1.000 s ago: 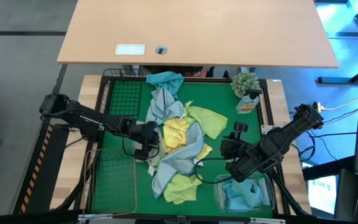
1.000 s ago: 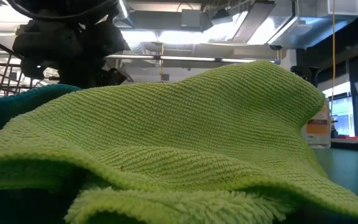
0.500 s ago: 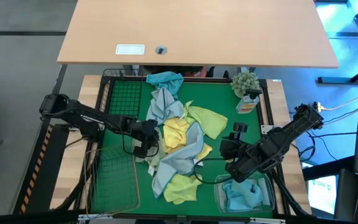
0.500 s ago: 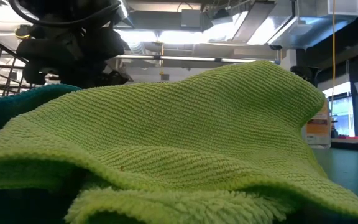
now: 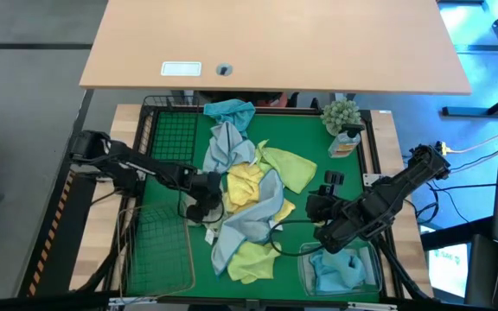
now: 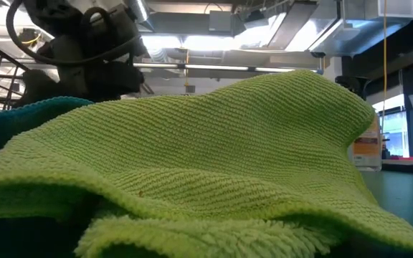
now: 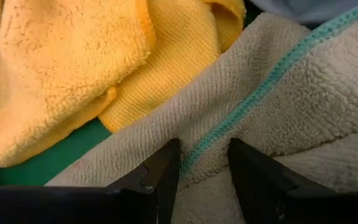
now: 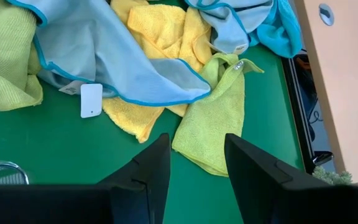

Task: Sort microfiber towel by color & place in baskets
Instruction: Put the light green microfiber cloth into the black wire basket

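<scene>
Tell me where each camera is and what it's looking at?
High view: above, looking straight down at the green mat, towel pile, both arms.
Low view: at table height, facing a lime towel; a dark arm hangs behind it.
Left wrist view: on the left gripper, open fingers at a grey towel.
Right wrist view: on the right gripper, open, above the mat.
Shared: the yellow towel shows in both wrist views.

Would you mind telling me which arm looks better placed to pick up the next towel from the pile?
Probably the left: its tool is open right over the beige towel at the pile's edge. The right tool hangs above bare green mat, apart from the towels.
</scene>
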You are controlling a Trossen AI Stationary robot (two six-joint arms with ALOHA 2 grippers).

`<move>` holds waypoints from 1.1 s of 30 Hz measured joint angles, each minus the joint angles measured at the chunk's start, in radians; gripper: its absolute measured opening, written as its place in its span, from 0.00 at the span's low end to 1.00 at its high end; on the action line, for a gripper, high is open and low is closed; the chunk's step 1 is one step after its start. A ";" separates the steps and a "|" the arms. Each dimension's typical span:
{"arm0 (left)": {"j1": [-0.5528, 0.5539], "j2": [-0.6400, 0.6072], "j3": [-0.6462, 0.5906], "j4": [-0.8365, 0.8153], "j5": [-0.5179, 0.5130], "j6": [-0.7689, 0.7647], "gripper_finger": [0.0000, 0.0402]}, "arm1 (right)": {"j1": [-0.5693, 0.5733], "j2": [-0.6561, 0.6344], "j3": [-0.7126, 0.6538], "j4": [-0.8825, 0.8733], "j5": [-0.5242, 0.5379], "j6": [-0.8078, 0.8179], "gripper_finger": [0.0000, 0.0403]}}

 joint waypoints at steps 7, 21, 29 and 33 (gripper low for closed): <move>-0.001 -0.017 -0.002 -0.001 -0.002 0.001 0.17 | 0.000 0.000 0.000 0.000 0.000 -0.002 0.38; 0.000 -0.061 0.194 -0.146 -0.018 -0.054 0.01 | 0.000 0.000 0.000 -0.008 0.036 -0.110 0.38; 0.021 -0.155 0.356 -0.246 -0.059 -0.023 0.00 | -0.044 0.000 -0.027 -0.003 0.053 -0.132 0.38; 0.052 -0.246 0.422 -0.317 -0.121 -0.017 0.00 | -0.089 -0.001 -0.074 0.011 0.053 -0.138 0.38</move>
